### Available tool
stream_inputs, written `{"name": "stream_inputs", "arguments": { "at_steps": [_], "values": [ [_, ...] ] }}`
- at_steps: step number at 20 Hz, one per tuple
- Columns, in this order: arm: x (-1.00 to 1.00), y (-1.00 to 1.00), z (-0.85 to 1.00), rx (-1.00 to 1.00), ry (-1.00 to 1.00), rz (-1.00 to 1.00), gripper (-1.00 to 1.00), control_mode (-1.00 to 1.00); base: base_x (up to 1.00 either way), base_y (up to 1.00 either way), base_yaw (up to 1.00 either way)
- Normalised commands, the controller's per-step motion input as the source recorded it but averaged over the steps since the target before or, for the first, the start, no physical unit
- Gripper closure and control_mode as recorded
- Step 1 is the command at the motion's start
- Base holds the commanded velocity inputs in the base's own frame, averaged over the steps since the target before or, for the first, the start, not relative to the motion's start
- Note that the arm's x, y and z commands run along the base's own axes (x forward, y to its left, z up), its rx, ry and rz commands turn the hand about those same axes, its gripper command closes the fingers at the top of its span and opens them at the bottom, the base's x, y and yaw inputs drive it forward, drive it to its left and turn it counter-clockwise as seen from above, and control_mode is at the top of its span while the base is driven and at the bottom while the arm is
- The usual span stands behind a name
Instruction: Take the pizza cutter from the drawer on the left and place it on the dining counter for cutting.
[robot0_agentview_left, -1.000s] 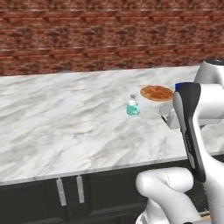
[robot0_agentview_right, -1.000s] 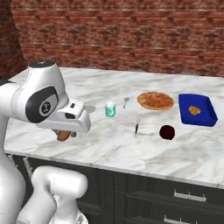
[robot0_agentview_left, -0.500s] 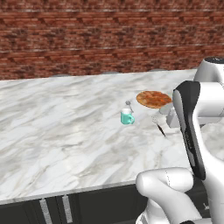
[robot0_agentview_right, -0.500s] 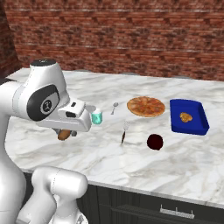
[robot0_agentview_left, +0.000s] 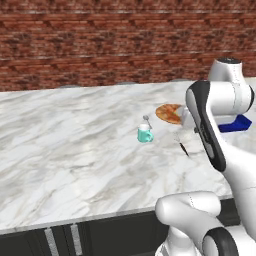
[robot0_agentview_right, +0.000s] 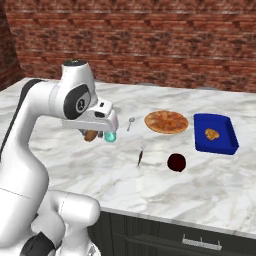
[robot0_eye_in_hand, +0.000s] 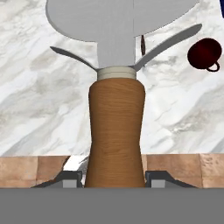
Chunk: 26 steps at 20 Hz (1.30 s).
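My gripper (robot0_eye_in_hand: 114, 177) is shut on the pizza cutter (robot0_eye_in_hand: 116, 127). Its brown wooden handle stands between the two fingers (robot0_eye_in_hand: 70, 177), and the grey wheel blade points away toward the dining counter (robot0_eye_in_hand: 39, 109). From the right base view the gripper (robot0_agentview_right: 95, 131) hangs a little above the white marble dining counter (robot0_agentview_right: 90, 165), with the cutter's brown handle (robot0_agentview_right: 90, 135) showing under the hand, close to a teal cup (robot0_agentview_right: 110, 136). The drawer shows at the bottom right of that view.
On the counter lie a pizza (robot0_agentview_right: 166, 121), a blue tray (robot0_agentview_right: 215, 132) with food, a dark red mug (robot0_agentview_right: 176, 162), a knife (robot0_agentview_right: 141, 155) and a spoon (robot0_agentview_right: 130, 122). The teal cup (robot0_agentview_left: 145, 134) stands mid-counter. A brick wall backs the counter; bare marble (robot0_agentview_left: 65, 150) stretches left.
The whole picture has shifted, so the base has moved along the counter. The arm has swung forward over the counter, still holding the pizza cutter.
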Motion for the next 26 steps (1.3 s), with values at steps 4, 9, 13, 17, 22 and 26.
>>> {"name": "stream_inputs", "arguments": {
  "at_steps": [4, 9, 13, 17, 22, 26],
  "values": [
    [0.98, 0.02, -0.02, 0.00, 0.00, -0.04, 1.00, -1.00, 0.00, 0.00, 0.00],
    [1.00, 0.00, -0.17, 0.00, -0.03, -0.04, 1.00, -1.00, 0.00, 0.00, 0.00],
    [0.92, -0.10, -0.45, 0.00, -0.08, -0.01, 1.00, -1.00, 0.00, 0.00, 0.00],
    [0.71, -0.25, -0.57, 0.00, -0.09, 0.00, 1.00, -1.00, 0.00, 0.00, 0.00],
    [0.50, -0.40, -0.57, 0.00, -0.11, 0.00, 1.00, -1.00, 0.00, 0.00, 0.00],
    [0.30, -0.42, -0.58, 0.00, -0.08, 0.00, 1.00, -1.00, 0.00, 0.00, 0.00]
  ]
}}
